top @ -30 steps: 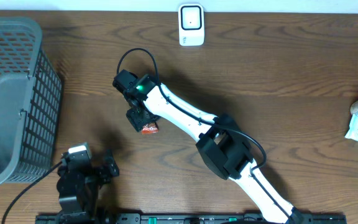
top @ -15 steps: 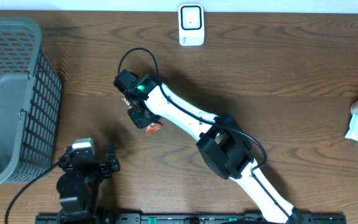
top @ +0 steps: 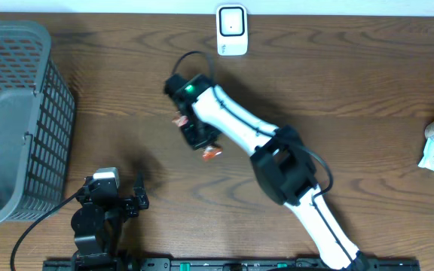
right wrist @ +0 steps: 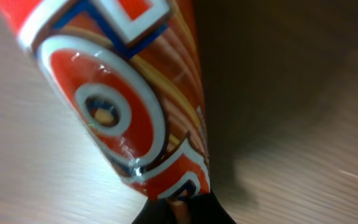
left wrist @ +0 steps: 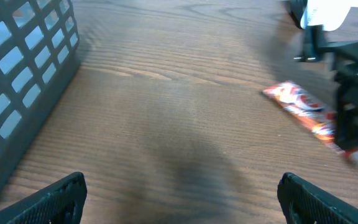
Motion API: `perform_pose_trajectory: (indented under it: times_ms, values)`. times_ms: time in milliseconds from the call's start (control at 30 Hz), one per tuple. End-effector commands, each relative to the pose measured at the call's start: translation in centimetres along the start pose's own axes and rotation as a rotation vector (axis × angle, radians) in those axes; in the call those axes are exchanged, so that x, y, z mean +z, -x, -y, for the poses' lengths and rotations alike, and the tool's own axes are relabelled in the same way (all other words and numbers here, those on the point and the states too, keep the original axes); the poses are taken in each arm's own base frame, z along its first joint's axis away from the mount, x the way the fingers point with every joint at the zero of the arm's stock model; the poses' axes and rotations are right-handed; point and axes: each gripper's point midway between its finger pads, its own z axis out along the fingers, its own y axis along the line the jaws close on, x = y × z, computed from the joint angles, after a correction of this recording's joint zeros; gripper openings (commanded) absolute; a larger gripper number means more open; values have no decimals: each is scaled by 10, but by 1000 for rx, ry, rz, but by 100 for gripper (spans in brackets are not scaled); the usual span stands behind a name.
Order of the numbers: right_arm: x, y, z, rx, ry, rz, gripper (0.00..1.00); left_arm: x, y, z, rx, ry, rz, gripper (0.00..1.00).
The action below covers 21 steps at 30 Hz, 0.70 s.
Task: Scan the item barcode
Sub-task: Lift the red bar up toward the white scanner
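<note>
One snack packet (top: 212,153) was pinched in the right tool (top: 200,138), well short of the scanner (top: 232,30).

Across the worktop (top: 368,90), the basket (top: 13,120) filled the left edge. The right arm (top: 239,132) reached to the middle, and the scanner sat at the middle of the far edge. The left tool (top: 115,197) stood wide and empty near the front-left corner. The right tool was clamped about mid-length on the packet. Likely trouble was that the glossy wrapper could slip or twist in so narrow a pinch. No view showed the barcode, so the fingers might cover it or the wrong face might meet the scanner. The packet's long axis ran diagonally, one end toward the far-left corner and the other toward the front-right.
</note>
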Motion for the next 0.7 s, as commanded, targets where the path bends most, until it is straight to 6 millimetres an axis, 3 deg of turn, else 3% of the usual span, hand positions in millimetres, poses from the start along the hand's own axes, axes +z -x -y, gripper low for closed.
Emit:
perform_pose_trajectory:
  times_ms: [0,300,433,533,567,600,667]
  values:
    - [17,-5,67,87,-133,-69,1,3,-6,4,-1,-22,-13,98]
    - [0,-24,180,212,-385,-149,1,3,-6,4,-1,-22,-13,98]
    - [-7,-28,206,228,-468,-155,1,3,-6,4,-1,-22,-13,98]
    - [-8,-28,209,222,-476,-156,1,3,-6,4,-1,-22,-13,98]
    - [-8,-27,209,223,-475,-153,4,3,-6,4,-1,-22,-13,98]
    - [-10,-26,208,224,-468,-149,23,3,-6,4,-1,-22,-13,98]
    - [-16,-23,205,219,-459,-134,46,3,-6,4,-1,-22,-13,98]
